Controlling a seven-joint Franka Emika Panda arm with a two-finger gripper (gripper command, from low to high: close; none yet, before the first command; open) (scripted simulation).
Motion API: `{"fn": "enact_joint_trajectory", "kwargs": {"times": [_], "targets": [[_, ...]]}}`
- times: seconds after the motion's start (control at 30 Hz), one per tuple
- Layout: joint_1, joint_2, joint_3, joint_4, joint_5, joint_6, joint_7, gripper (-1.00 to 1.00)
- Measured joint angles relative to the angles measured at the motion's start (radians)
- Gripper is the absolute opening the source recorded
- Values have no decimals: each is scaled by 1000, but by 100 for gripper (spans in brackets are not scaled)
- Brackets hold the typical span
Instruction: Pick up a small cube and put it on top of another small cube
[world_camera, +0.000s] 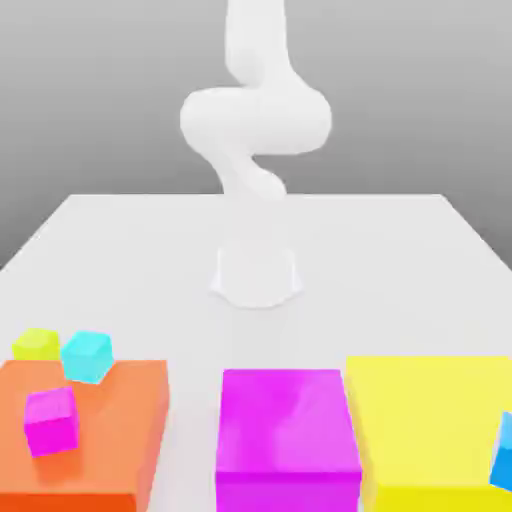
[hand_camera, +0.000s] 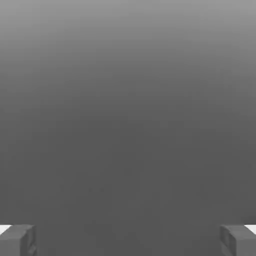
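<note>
Gripper open, empty. Lime cube near orange block's far edge (base hidden). Blue piece cut off.

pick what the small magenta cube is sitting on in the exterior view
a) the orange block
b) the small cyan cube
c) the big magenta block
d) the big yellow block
a) The small magenta cube rests on top of the orange block, at the exterior view's left.
</note>
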Motion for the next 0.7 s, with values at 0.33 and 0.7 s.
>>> {"fn": "enact_joint_trajectory", "kwargs": {"times": [0.33,0.7], "targets": [[-16,356,-345,-140,76,187,-349,0],[-167,772,-595,-289,277,380,-812,0]]}}
